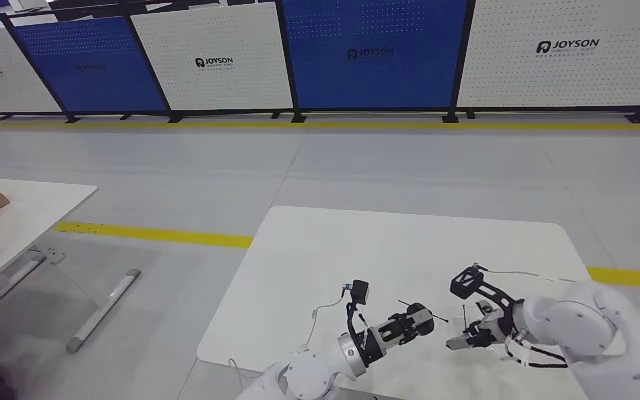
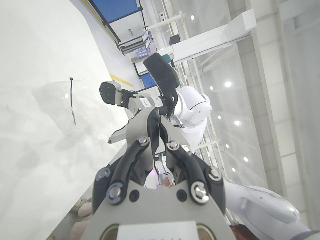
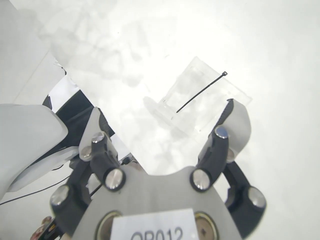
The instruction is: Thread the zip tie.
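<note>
A thin black zip tie (image 3: 202, 91) lies flat on a clear plastic plate (image 3: 232, 89) on the white table (image 1: 400, 250). My right gripper (image 3: 162, 104) hangs open well above the plate, fingers spread to either side of the tie's tail, holding nothing. In the top view the zip tie (image 1: 463, 317) shows as a short dark line beside the right gripper (image 1: 466, 332). My left gripper (image 2: 155, 121) is shut, above the table and pointing at the right gripper (image 2: 115, 113); it holds another thin black zip tie between its fingers. From there the first zip tie (image 2: 72, 98) lies on the plate (image 2: 60, 106), off to one side.
Both arms work near the table's front edge (image 1: 300, 365); the far half of the table is bare white surface. Another white table (image 1: 30, 205) stands off to the left across the floor. Blue and white partition panels (image 1: 370, 55) line the back.
</note>
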Tool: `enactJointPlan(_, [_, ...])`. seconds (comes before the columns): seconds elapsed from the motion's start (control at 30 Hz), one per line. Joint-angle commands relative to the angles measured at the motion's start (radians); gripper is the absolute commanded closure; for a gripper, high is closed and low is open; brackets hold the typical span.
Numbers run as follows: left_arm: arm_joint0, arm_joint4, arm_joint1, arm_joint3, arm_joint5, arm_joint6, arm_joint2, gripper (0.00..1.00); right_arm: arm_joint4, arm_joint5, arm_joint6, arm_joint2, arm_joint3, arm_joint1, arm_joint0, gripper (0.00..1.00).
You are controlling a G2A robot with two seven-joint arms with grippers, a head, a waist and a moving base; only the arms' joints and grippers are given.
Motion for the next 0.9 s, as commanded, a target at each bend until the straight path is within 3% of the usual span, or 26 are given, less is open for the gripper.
enactJointPlan(0.0, [0.000,0.000,0.000,0.000,0.000,0.000,0.000,1.00,0.022,0.008,0.000,-0.005,0.037,0.000,0.013,0.00])
enactJointPlan(0.33, [0.000,0.000,0.000,0.000,0.000,0.000,0.000,1.00,0.028,0.019,-0.023,-0.009,0.040,-0.001,0.004,0.00])
enactJointPlan(0.47, [0.000,0.000,0.000,0.000,0.000,0.000,0.000,1.00,0.101,0.045,-0.043,0.015,0.044,0.002,-0.005,0.00])
enactJointPlan(0.53, [0.000,0.000,0.000,0.000,0.000,0.000,0.000,1.00,0.112,0.068,-0.039,0.029,0.042,0.005,-0.010,0.00])
enactJointPlan(0.6, [0.000,0.000,0.000,0.000,0.000,0.000,0.000,1.00,0.084,0.134,-0.048,0.039,0.027,0.009,-0.021,0.00])
enactJointPlan(0.63, [0.000,0.000,0.000,0.000,0.000,0.000,0.000,1.00,0.077,0.157,-0.050,0.041,0.015,0.010,-0.028,0.15])
enactJointPlan(0.67, [0.000,0.000,0.000,0.000,0.000,0.000,0.000,1.00,0.077,0.170,-0.050,0.044,0.008,0.012,-0.034,0.40])
enactJointPlan(0.77, [0.000,0.000,0.000,0.000,0.000,0.000,0.000,1.00,0.067,0.212,-0.043,0.058,-0.002,0.017,-0.048,0.35])
enactJointPlan(0.87, [0.000,0.000,0.000,0.000,0.000,0.000,0.000,1.00,0.068,0.237,-0.036,0.061,0.004,0.019,-0.050,0.51])
